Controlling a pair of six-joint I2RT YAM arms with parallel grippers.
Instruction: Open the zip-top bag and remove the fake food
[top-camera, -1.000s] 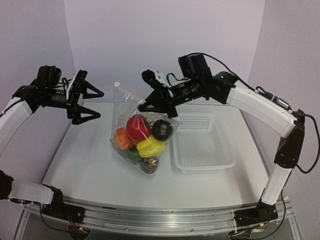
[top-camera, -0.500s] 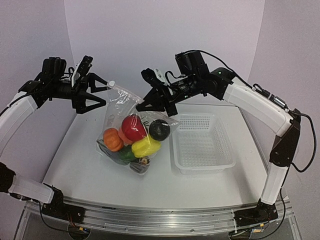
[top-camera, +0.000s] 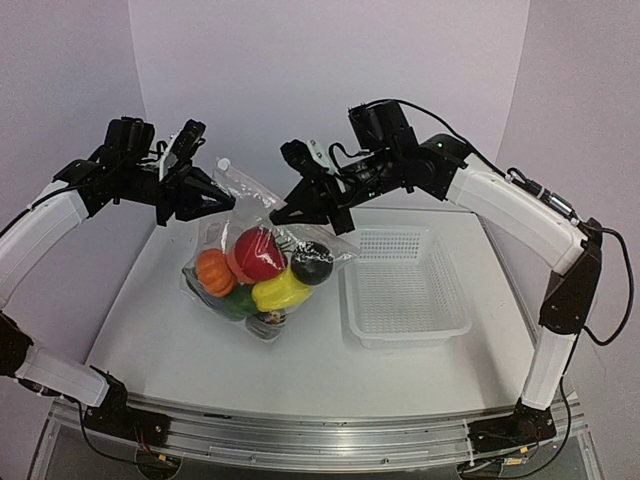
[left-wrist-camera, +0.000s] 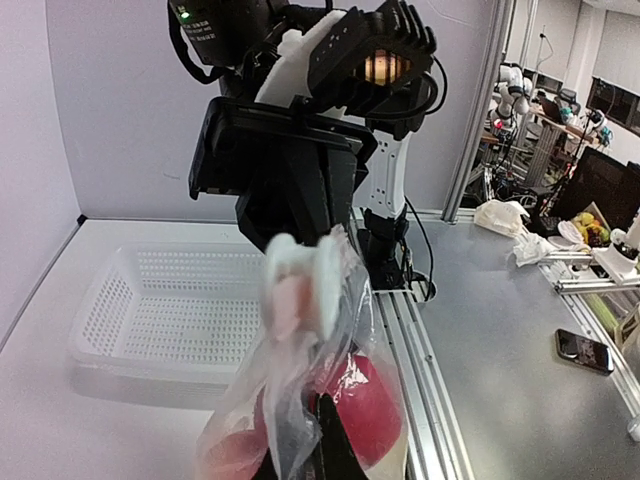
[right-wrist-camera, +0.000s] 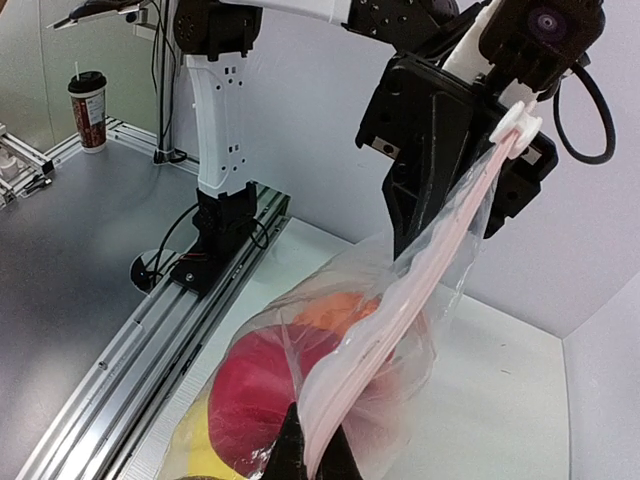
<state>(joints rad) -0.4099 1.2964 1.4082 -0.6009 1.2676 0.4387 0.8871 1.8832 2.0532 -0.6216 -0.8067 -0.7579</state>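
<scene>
Working back from the near edge in the top view: the bare surface (top-camera: 180, 340) comes first, then the zip-top bag (top-camera: 250, 215), slung between the two arms. Its lower end looks like it's hanging above the surface. All the fake food (top-camera: 258, 255) I can spot is inside it: red, orange, yellow, green and a black piece. The white basket (top-camera: 410, 335) just to the right has nothing in it.

Further back, the left end effector (top-camera: 225, 200) looks pinched shut on the bag's corner right below the white slider (top-camera: 224, 165). The right end effector (top-camera: 285, 212) is clamped on the top edge farther along.

Progress-wise I'd call this barely started. The bag is gripped at both ends, the zip looks unopened, and nothing's out. Sliding it open and pulling out every piece is all left to do.

The views differ a lot:
- **Right wrist:** you get the zip strip (right-wrist-camera: 400, 310) as one tight pink line running up to the slider (right-wrist-camera: 515, 122). That's why I think it's sealed, and you can't read that from above.
- **Left wrist:** the slider (left-wrist-camera: 300, 285) is a blurry blob right up close, with the basket (left-wrist-camera: 150, 300) behind it.
- **Top view:** it's the only one showing the whole bag.
</scene>
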